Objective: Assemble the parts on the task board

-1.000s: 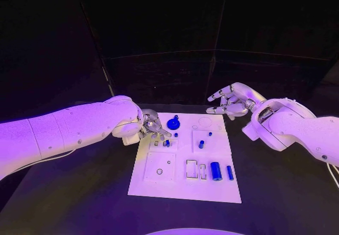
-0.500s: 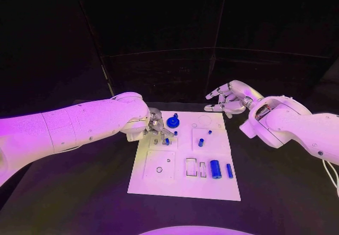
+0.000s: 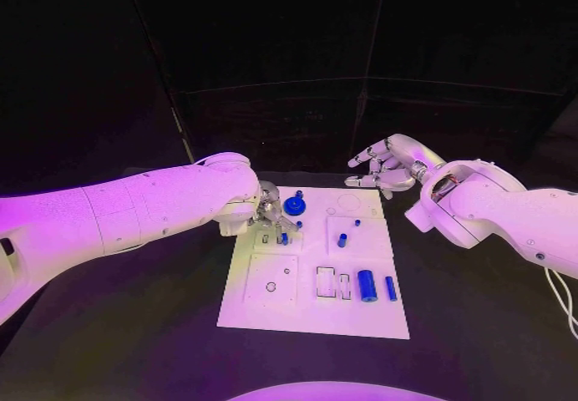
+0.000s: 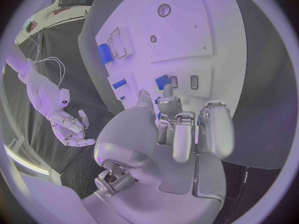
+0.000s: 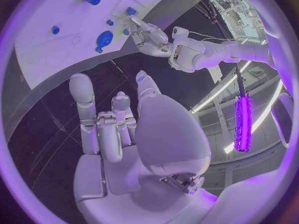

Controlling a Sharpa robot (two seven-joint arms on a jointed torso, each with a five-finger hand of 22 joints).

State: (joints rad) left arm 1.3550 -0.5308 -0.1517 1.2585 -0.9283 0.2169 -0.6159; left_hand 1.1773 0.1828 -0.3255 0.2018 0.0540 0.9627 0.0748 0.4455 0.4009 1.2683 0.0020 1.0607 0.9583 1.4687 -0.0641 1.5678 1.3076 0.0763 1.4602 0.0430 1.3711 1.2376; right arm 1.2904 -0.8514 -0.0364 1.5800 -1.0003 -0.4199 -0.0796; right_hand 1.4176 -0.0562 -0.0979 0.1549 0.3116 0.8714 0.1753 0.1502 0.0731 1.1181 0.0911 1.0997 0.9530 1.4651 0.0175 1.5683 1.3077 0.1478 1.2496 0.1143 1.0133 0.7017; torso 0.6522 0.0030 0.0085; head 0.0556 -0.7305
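Fingers of the left hand (image 3: pixel 270 210) curl over a small blue peg (image 3: pixel 283 238) on the white task board (image 3: pixel 301 313), presumably to seat it; whether they clamp it cannot be told. Right hand (image 3: pixel 383 170) hovers beyond the board, fingers apart, holding nothing.

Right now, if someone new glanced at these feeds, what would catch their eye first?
Probably the white task board in the middle of the black table, dotted with small blue parts; the fattest, a blue cylinder, lies near its right edge. Next, the left hand, fingers down over the board's far left corner beside a round blue part. The right hand hovers open beyond the far edge, holding nothing.
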